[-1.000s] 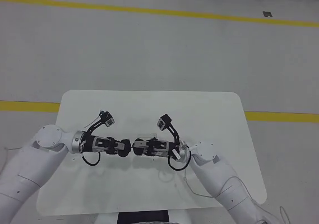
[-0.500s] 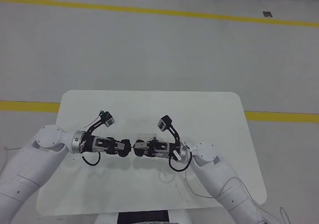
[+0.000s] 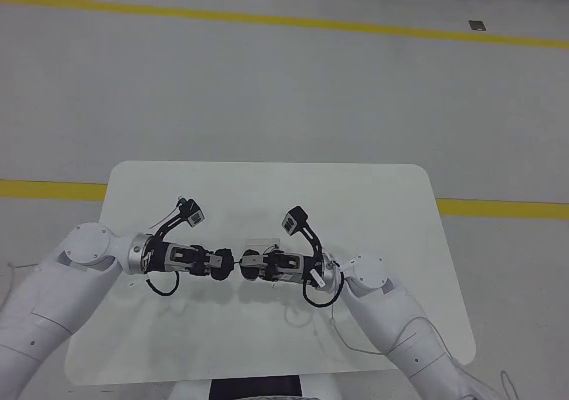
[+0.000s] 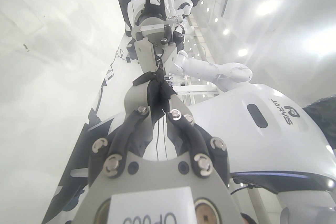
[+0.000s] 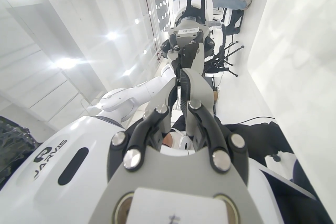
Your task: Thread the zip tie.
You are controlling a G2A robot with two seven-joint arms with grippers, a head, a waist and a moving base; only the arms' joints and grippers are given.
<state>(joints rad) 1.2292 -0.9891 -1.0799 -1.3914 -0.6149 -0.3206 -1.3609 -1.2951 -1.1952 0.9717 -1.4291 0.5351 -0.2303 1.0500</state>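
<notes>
Well above the middle of the white table [image 3: 364, 200], my left gripper [image 3: 226, 265] and right gripper [image 3: 246, 266] almost meet tip to tip. In the left wrist view my left gripper [image 4: 157, 84] is shut, its dark-wrapped fingertips pinched together. A thin dark strand, the zip tie [image 4: 158, 66], runs from them into the right gripper [image 4: 157, 57] facing it. In the right wrist view my right gripper [image 5: 183, 78] is shut too, and its tips are a small gap from those of the left gripper [image 5: 183, 53]. Most of the zip tie is hidden between the fingers.
Bare table surface lies on every side of the two grippers. A grey floor with yellow lines [image 3: 264, 20] surrounds the table. Thin cables [image 3: 314, 295] hang by the right arm's wrist.
The right arm's elbow has drifted very slightly outward. The left gripper stays shut in the same spot; the right gripper has closed and moved slightly away from it.
</notes>
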